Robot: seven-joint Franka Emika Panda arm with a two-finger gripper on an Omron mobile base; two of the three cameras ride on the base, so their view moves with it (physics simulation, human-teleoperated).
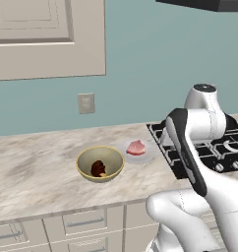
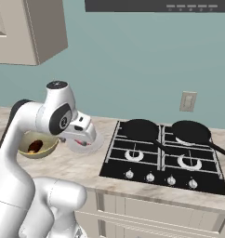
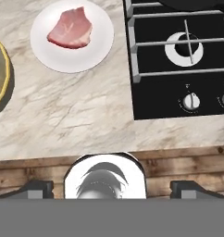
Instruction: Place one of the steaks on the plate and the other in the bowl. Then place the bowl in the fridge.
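The marble counter [image 1: 37, 167] runs under a beige wall cabinet [image 1: 47, 37] and carries everything that matters here, with a black gas hob [image 2: 165, 155] set into it at the far side and two black frying pans [image 2: 140, 128] parked on the rear burners, clear of the work. The white arm [image 1: 197, 147] is folded up high over the counter's front edge, so its camera looks straight down past the edge to the wooden floor — a raised, pulled-back pose that suits a pause between steps rather than a reach. Next in size is the olive-gold bowl [image 1: 100, 163], standing upright on the counter with the dark seared steak [image 1: 98, 169] lying inside it, so that half of the sorting looks done. Just beside the bowl, between it and the hob, sits the white plate [image 3: 72, 34], and the pale pink raw steak [image 3: 71, 30] lies flat near its middle. Both pieces appear placed, which would leave carrying the bowl to the fridge as the remaining step. The pincer [image 3: 111, 187] hangs with its dark fingertips [image 3: 37, 187] spread wide and nothing between them, well apart from bowl and plate — probably free to come down on the bowl's yellow rim next.
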